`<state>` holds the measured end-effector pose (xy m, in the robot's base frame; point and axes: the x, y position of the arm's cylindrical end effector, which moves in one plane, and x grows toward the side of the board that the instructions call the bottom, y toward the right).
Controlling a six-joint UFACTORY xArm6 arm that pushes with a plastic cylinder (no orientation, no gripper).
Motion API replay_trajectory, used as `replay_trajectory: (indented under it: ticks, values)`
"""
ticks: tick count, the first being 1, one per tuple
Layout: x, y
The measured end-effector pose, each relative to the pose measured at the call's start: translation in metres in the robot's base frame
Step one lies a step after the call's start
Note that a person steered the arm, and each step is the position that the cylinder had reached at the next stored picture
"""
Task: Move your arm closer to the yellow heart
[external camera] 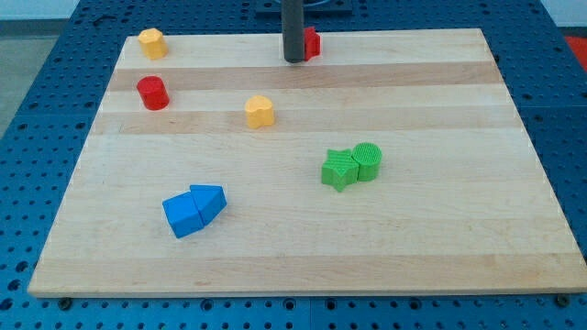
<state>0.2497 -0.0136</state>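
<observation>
The yellow heart (260, 111) lies flat on the wooden board, left of centre in the view's upper half — a small chunky block, its lobes toward the view's top, standing alone, touching no other block.

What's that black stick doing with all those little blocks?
The stick is a robot arm's rod. My tip rests near the top edge of the wooden board, right beside a red block that it partly hides. It is meant to move closer to the yellow heart, which sits below it and a bit to the view's left, with bare board between them. Another yellow block, a red cylinder, two green blocks and two blue blocks lie untouched.
</observation>
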Motion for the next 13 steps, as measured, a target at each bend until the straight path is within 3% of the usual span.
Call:
replay_trajectory:
  ticks: [4,5,7,8,10,11,13]
  values:
    - [0.004,0.005]
    - [0.050,0.013]
    - [0.064,0.017]
    - [0.095,0.020]
    - [0.102,0.030]
    - [0.136,0.052]
    - [0.150,0.009]
